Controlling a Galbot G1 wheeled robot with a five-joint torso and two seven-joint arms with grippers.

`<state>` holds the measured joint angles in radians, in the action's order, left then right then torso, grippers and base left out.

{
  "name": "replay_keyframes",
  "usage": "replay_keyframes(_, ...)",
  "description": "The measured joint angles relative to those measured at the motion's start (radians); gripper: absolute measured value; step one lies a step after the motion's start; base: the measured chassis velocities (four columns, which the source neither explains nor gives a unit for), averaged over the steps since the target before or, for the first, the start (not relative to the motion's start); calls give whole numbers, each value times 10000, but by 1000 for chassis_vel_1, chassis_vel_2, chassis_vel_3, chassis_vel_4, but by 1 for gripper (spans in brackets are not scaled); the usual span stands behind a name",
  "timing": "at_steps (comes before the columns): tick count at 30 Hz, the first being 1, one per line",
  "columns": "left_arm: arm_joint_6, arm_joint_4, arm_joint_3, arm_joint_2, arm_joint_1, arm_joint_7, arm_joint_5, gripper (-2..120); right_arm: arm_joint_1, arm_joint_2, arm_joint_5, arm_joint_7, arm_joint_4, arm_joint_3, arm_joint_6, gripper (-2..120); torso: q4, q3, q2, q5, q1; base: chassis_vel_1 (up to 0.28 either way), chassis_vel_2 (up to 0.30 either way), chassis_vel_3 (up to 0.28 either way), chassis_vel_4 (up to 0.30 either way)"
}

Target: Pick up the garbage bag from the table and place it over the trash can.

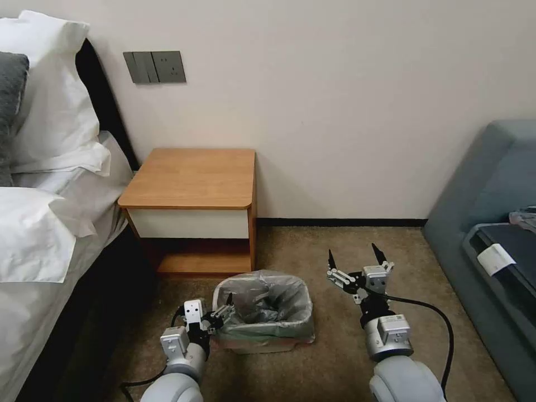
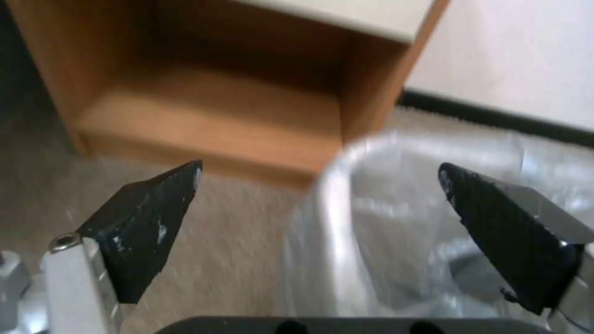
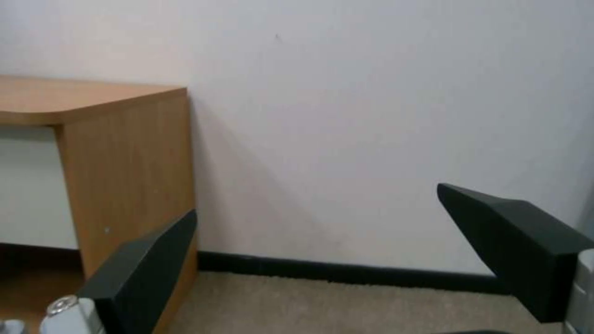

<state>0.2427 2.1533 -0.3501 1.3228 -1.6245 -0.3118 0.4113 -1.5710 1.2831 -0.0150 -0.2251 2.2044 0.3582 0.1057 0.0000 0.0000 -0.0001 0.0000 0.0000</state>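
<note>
Both spread grippers, left gripper [image 1: 225, 312] straddling bagged trash can [image 1: 262, 340] rim.

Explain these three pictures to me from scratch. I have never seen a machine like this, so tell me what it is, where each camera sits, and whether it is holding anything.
This is a wheeled robot with two arms, each ending in a two-fingered gripper. The wide picture comes from a camera on its head, looking down at a bedroom floor. The other two come from cameras on its wrists, so the dark wedges in them are the gripper's own fingers.

The garbage bag already lines the trash can, which stands on the carpet in front of the table.

The left gripper is open at the can's rim, one finger on each side of it, clamping nothing. The right gripper is open too, raised over bare carpet beside the can, facing the wall.
</note>
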Motion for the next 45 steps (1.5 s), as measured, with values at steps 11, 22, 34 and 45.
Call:
replay_keyframes(11,-4954,-6,-852,156,-1167,1471,-2564,100,-1115,420,47,466,-498,950,-1780,100,-3,-1,0,0,0,0,0,0,0)
replay_keyframes(22,-6253,391,-2649,1042,-2904,2375,-2324,100,-2267,701,41,199,-181,1485,-2811,100,0,-2,1,-2,0,0,0,0,0)
replay_keyframes(34,-5912,1010,-2749,1596,-3480,2355,-2446,100,-2648,889,271,-103,-141,1600,-3071,100,-1,-1,1,0,0,0,0,0,0)
replay_keyframes(45,-5880,997,-2725,1579,-3454,2334,-2443,100,-2631,884,275,-104,-140,1592,-3053,100,0,0,1,0,0,0,0,0,0)
